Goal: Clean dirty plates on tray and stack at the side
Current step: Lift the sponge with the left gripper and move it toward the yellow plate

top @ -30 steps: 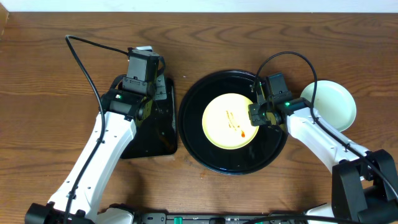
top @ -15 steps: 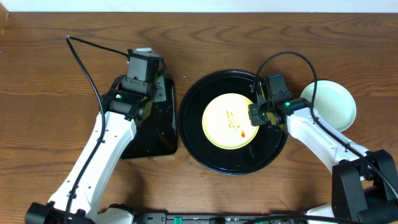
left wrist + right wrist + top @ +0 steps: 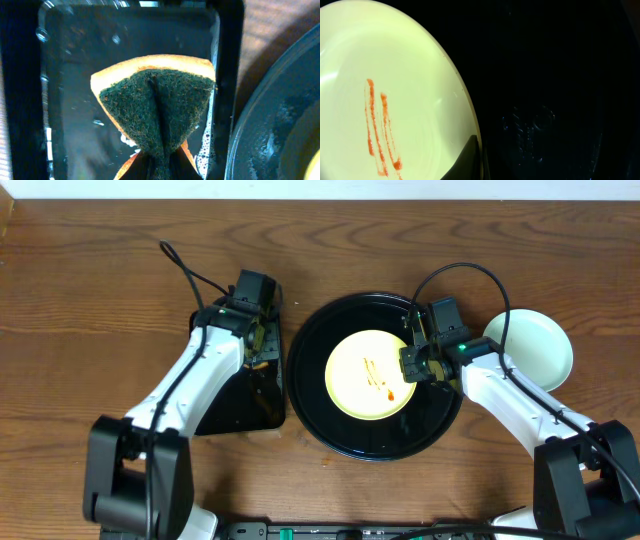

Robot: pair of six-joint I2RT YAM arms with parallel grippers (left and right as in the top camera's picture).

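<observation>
Yellow plate point(image 3: 370, 373) lies flat in centre of round black tray point(image 3: 308, 380), at middle of overhead frame. Plate is round, no long axis. Sauce streaks point(image 3: 380, 130) run nearly top to bottom in right wrist view. Right gripper point(image 3: 406, 371) is closed on plate's right rim, arm reaching in from lower right. Mint plate point(image 3: 540, 345) sits right of tray. Left wrist view best shows sponge point(image 3: 155, 102): folded, green side up, wide end toward top of frame. Left gripper point(image 3: 157, 172) pinches it tight over rectangular tray point(image 3: 70, 75).

small tray point(image 3: 245, 408): black, rectangular, wet, with suds by its right wall
sponge point(image 3: 156, 102): orange, green scouring face, folded, above that tray
table point(image 3: 80, 290): brown wood
</observation>
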